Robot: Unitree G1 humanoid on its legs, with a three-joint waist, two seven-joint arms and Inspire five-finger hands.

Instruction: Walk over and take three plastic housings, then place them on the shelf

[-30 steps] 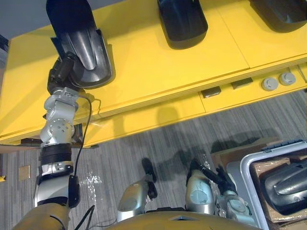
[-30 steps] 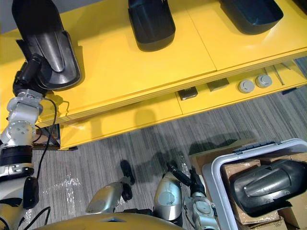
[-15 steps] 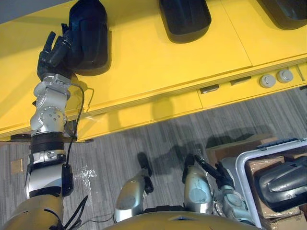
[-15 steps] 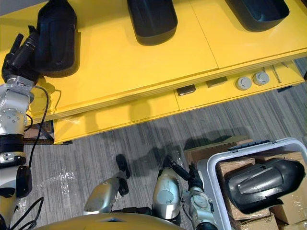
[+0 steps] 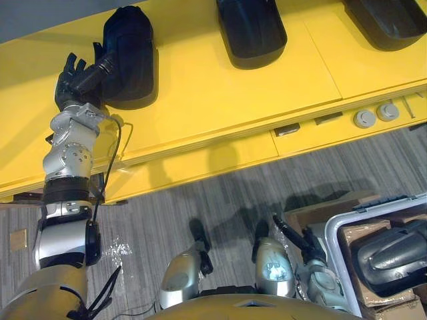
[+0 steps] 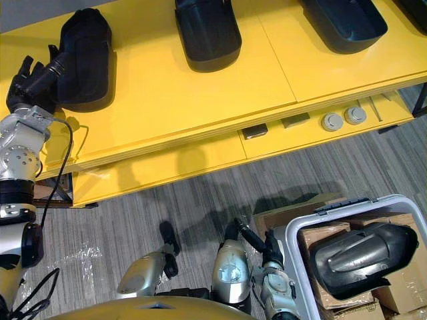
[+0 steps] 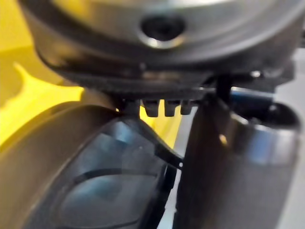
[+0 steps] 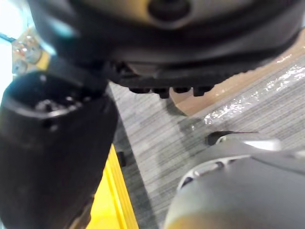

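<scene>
Left hand [image 5: 75, 79] was open, fingers spread, touching the left side of the glossy black plastic housing [image 5: 128, 53] lying on the flat yellow shelf [image 5: 200, 100]. Second black housing [image 5: 250, 30] and third black housing [image 5: 387, 20] sat further right on it. Right hand [image 5: 298, 241] hung low beside the grey plastic bin [image 6: 293, 230] w/ a fourth black housing [image 6: 360, 250] inside. It looked loosely open afaict, poor view tho.

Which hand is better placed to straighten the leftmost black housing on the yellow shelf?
Left. The left hand is open right beside that housing on the shelf. The right hand hangs low by the grey bin, far from the shelf.
</scene>
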